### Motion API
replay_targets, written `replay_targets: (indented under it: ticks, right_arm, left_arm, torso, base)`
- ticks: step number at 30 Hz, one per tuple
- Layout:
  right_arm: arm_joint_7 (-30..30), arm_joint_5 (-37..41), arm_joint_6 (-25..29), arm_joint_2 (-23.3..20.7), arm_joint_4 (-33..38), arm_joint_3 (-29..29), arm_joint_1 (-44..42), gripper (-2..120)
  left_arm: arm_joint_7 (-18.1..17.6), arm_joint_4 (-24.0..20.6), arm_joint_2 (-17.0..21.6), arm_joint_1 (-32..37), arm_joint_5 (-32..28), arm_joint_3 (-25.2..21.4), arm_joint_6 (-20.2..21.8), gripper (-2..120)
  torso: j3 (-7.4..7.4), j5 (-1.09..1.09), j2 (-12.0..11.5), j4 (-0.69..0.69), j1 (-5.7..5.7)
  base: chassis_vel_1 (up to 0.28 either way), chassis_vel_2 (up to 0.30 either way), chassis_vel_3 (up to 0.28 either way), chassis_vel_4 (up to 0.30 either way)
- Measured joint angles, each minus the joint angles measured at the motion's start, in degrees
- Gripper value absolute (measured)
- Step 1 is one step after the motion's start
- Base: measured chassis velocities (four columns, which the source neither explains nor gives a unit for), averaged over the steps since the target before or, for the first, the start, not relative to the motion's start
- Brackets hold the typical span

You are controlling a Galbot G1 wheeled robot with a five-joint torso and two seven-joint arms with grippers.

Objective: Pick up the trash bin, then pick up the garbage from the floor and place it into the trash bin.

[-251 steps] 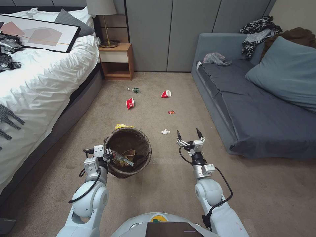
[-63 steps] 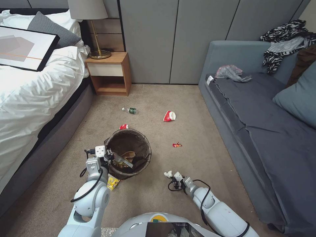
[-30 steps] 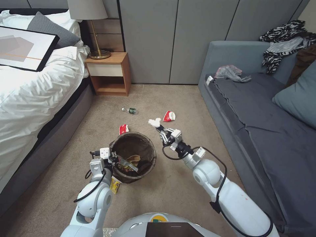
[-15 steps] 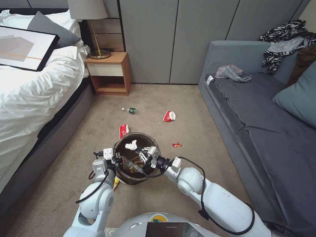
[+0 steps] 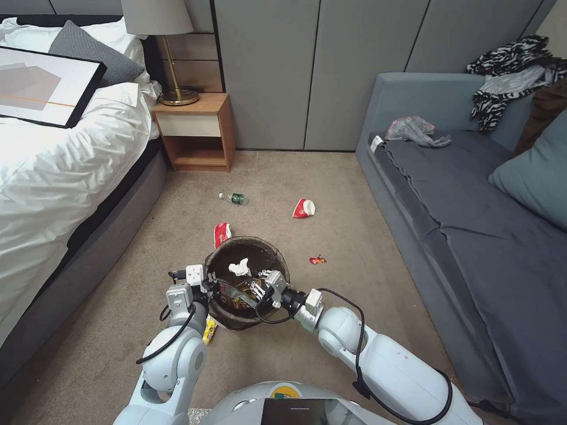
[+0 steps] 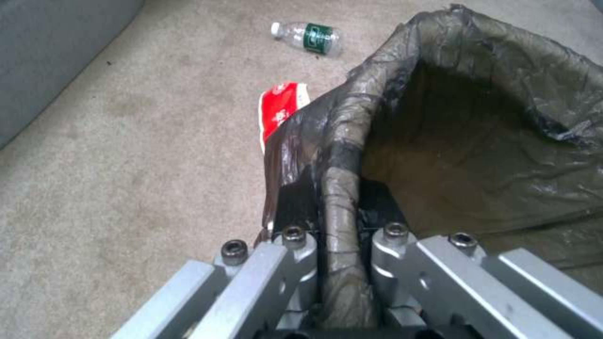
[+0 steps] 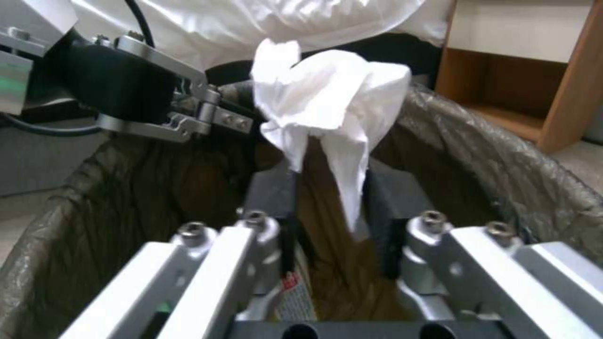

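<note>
1. A bedroom, beige carpet floor (image 5: 354, 195) running between the white bed (image 5: 53, 171) and the grey sofa (image 5: 472, 206), a wooden nightstand (image 5: 198, 133) at the far wall.
2. The trash bin (image 5: 269, 257) hangs off the floor, and the left gripper (image 6: 339, 245) is clamped tight on its bag-lined rim.
3. The right gripper (image 5: 255, 280) has swung in from the open carpet and now sits over the bin mouth!
4. Its jaws stand parted; the white tissue (image 7: 327, 99) sits loose between the tips above the liner, looking released, though I can't tell whether a tip still touches it.
5. That's one piece nearly binned. On the carpet remain a crushed red cup (image 5: 304, 208), a red wrapper (image 5: 222, 233), a small bottle (image 5: 234, 198), a tiny red scrap (image 5: 318, 260), and a yellow wrapper (image 5: 209, 332) under the bin.
</note>
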Motion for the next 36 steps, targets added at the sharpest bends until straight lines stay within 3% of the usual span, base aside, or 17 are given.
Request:
replay_targets:
  ticks: [4, 8, 19, 28, 31, 32, 34, 36]
  right_arm:
    - [0.0, -0.04, -0.16, -0.06, 0.2, 0.36, -0.07, 36]
    - [-0.05, -0.32, -0.21, -0.3, 0.94, 1.12, -0.62, 56]
    - [-0.07, -0.57, -0.4, -0.76, 3.03, 2.69, -1.1, 95]
    - [1.05, -2.03, 0.88, -1.41, 8.04, 7.59, -4.04, 100]
    - [5.33, -6.53, 1.05, -0.43, 14.06, 14.73, -9.34, 100]
    - [5.33, -6.53, 1.05, -0.43, 14.06, 14.73, -9.34, 100]
    - [10.08, -11.7, -0.27, 1.98, 17.42, 21.2, -16.06, 100]
    - [11.8, -12.77, -0.16, 3.16, 17.83, 22.77, -18.04, 100]
  left_arm:
    - [0.0, 0.03, -0.03, -0.11, 0.01, 0.0, 0.01, 5]
    - [0.0, 0.38, -0.03, -0.48, -0.01, -0.15, 0.04, 5]
    - [0.0, 0.51, -0.01, -0.78, -0.1, -0.23, 0.12, 5]
    - [0.0, 0.81, 0.04, -1.11, -0.26, -0.39, 0.18, 5]
    - [0.02, 1.22, 0.16, -1.25, -0.31, -1.06, 0.14, 5]
    - [0.02, 1.22, 0.16, -1.25, -0.31, -1.06, 0.14, 5]
    - [0.07, 1.35, 0.24, -1.32, -0.35, -1.47, 0.02, 5]
    - [0.11, 1.42, 0.25, -1.35, -0.35, -1.56, -0.05, 5]
  torso:
    - [0.0, 0.0, 0.0, 0.0, 0.0]
    - [0.0, 0.0, 0.0, 0.0, 0.0]
    - [0.0, 0.0, 0.0, 0.0, 0.0]
    - [0.0, 0.01, 0.0, 0.01, 0.0]
    - [0.0, 0.0, 0.0, 0.03, 0.0]
    - [0.0, 0.0, 0.0, 0.03, 0.0]
    - [0.0, 0.0, 0.0, -0.01, 0.0]
    - [0.0, 0.0, 0.0, -0.02, 0.0]
  base:
    - [0.0, 0.0, 0.0, 0.0]
    - [0.0, 0.0, 0.0, 0.0]
    - [0.0, 0.0, 0.0, 0.0]
    - [0.0, 0.0, 0.0, 0.0]
    - [0.0, 0.0, 0.0, 0.0]
    - [0.0, 0.0, 0.0, 0.0]
    - [0.0, 0.0, 0.0, 0.0]
    - [0.0, 0.0, 0.0, 0.0]
